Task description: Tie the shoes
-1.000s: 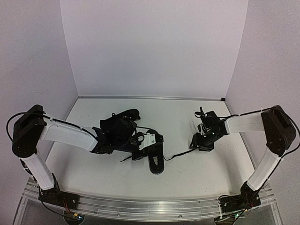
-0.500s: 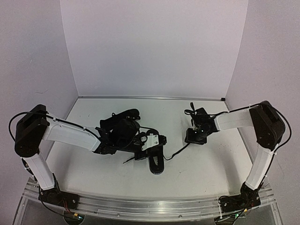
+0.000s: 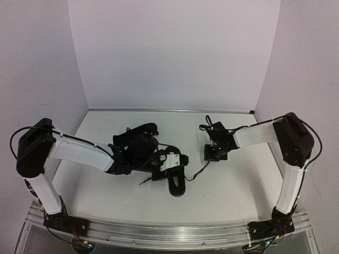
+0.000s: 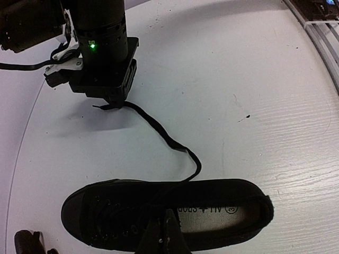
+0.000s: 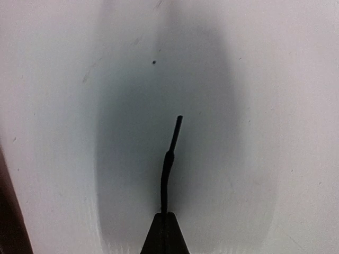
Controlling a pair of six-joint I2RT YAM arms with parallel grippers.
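Observation:
One black shoe point(image 3: 177, 186) lies in front of the left arm, seen side-on from the left wrist as shoe point(image 4: 222, 214) with its toe to the left. My left gripper point(image 3: 179, 168) point(image 4: 164, 228) is shut, tips down on the lacing; whether a lace is pinched does not show. A thin black lace point(image 4: 169, 138) point(image 3: 197, 172) runs from that shoe to my right gripper point(image 3: 211, 157) point(image 4: 108, 103) point(image 5: 164, 218), which is shut on the lace point(image 5: 168, 164), its stiff end sticking out past the tips. A second black shoe point(image 3: 142, 130) lies behind the left arm.
White walls close in the table at the back and both sides. An aluminium rail point(image 3: 159, 230) point(image 4: 323, 21) runs along the near edge, where both arm bases stand. The right arm's cable point(image 3: 207, 123) loops above its wrist.
My right gripper has moved left toward the shoe, its jaws still holding the lace end. The left arm and both shoes have stayed about where they were.

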